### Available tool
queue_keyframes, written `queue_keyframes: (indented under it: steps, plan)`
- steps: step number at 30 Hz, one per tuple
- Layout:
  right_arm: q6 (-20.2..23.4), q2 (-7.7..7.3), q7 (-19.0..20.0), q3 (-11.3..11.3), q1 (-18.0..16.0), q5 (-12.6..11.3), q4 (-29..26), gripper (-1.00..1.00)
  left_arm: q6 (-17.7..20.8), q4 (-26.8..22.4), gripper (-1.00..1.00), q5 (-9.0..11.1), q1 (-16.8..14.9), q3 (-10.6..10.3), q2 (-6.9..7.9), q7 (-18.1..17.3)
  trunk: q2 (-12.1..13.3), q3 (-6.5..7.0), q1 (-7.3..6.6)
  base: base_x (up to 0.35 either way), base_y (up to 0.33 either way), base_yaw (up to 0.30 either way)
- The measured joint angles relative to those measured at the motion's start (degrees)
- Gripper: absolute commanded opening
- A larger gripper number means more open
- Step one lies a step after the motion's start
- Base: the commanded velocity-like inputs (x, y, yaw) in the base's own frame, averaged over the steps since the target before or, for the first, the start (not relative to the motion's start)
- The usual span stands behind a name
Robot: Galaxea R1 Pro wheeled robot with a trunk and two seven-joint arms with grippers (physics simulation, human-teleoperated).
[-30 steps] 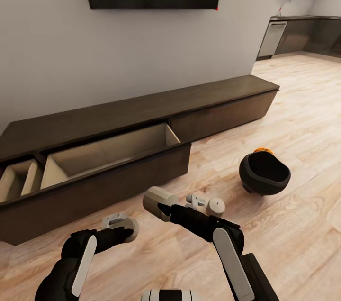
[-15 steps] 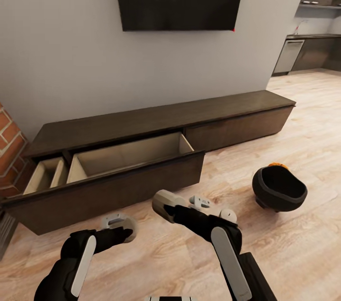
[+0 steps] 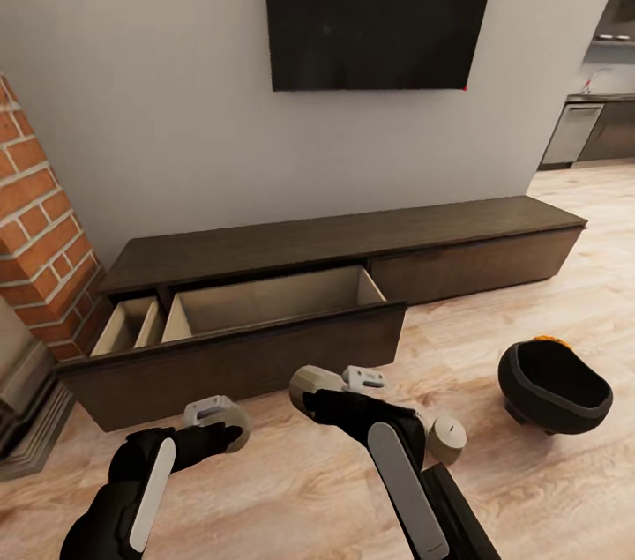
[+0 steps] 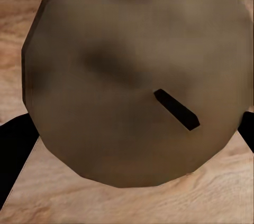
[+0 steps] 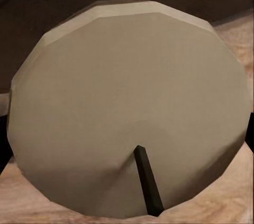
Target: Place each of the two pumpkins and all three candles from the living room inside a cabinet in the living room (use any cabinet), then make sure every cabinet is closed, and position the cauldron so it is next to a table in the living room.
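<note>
In the head view my left gripper (image 3: 231, 424) is shut on a beige candle (image 3: 240, 424), low over the floor before the cabinet (image 3: 353, 234). The left wrist view has that candle's top and wick (image 4: 132, 76) close up between two dark fingers. My right gripper (image 3: 319, 392) is shut on a second candle (image 3: 307, 380), whose wick end (image 5: 127, 108) faces the right wrist camera. A third candle (image 3: 446, 439) lies on the floor beside my right forearm. The cabinet's long drawer (image 3: 265, 300) stands open with pale wood inside. The black cauldron (image 3: 554, 385) sits on the floor at right, an orange pumpkin (image 3: 547, 339) peeking out behind it.
A smaller drawer (image 3: 128, 326) at the cabinet's left end is open too. A brick fireplace (image 3: 35, 225) with a grey hearth step (image 3: 26, 419) stands at the left. A dark TV (image 3: 379, 4) hangs on the wall. Grey kitchen units (image 3: 586, 128) lie far right.
The whole head view has swung left, bringing the brick fireplace into the picture and shifting cabinet and cauldron rightward. Both grippers still hold their candles in about the same pose.
</note>
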Motion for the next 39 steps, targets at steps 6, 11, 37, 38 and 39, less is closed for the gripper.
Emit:
queue_keyframes:
  steps: [6, 11, 37, 38, 39]
  plan:
    - [2.49, 0.00, -3.88, 0.68, -0.81, 0.08, 1.12, -1.00, 0.00, 0.00, -1.00, 0.04, -0.04, 0.00, -0.05, 0.10, 0.08, 1.58, -0.16, 0.000, 0.000, 0.213]
    - [5.97, 0.00, -8.63, 0.86, -0.97, -0.38, 1.16, -1.00, 0.46, 0.12, -1.00, -0.02, -0.03, -0.08, -0.39, 0.20, 0.15, 2.90, -0.28, 0.000, 0.000, 0.226]
    - [-9.94, 0.00, -9.70, -0.21, 0.80, -0.62, 28.56, -1.00, 0.58, 14.25, -1.00, -1.42, -0.02, -4.62, 1.88, 1.27, 6.63, 8.09, -4.01, 0.000, 0.000, 0.147]
    - [-10.01, 0.00, -9.65, -0.22, 1.36, -0.65, 28.55, -1.00, 0.57, 14.25, -1.00, -1.25, -0.02, -4.65, 1.86, 1.27, 7.03, 8.27, -4.23, 0.000, 0.000, 0.000]
    - [-10.01, 0.00, -9.61, -0.25, 1.89, -0.57, 28.43, -1.00, 0.56, 14.25, -1.00, -1.25, -0.02, -4.66, 1.85, 1.27, 7.43, 8.45, -4.45, 0.000, 0.000, 0.000]
